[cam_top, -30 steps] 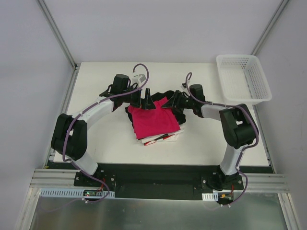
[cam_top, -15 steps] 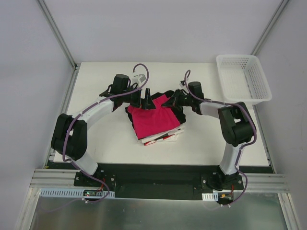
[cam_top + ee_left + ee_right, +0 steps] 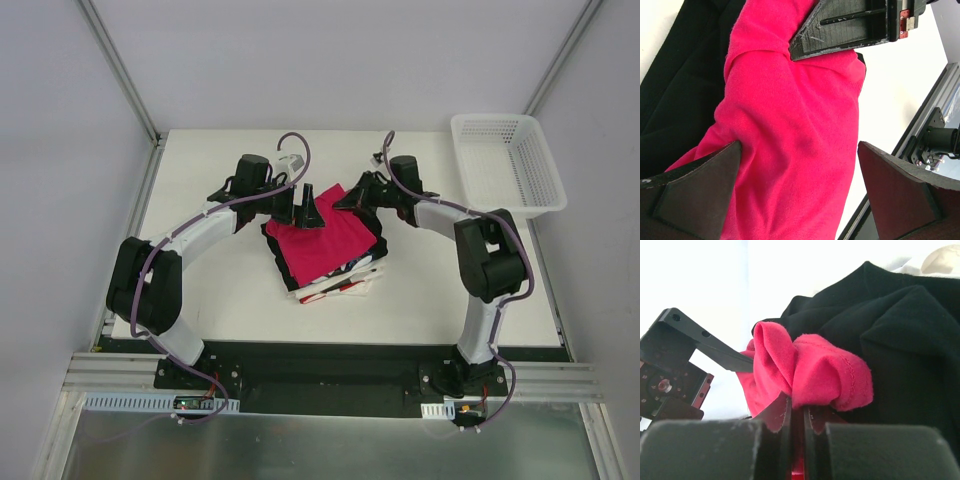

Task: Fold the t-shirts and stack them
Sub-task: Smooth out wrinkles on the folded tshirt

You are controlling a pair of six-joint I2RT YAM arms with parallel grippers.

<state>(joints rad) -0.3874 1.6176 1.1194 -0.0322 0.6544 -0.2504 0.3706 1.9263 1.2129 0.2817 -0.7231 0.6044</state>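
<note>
Several tees [image 3: 338, 287] seem already stacked beneath; right gripper [image 3: 797, 407] pinches an edge of the crimson tee [image 3: 325, 243], left gripper [image 3: 799, 165] gapes just beside it, final fold not yet done.

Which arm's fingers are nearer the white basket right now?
Right. The right fingers, pinching a far corner of the pink t-shirt, sit left of the basket; the left fingers, open over that shirt, are farther left.
</note>
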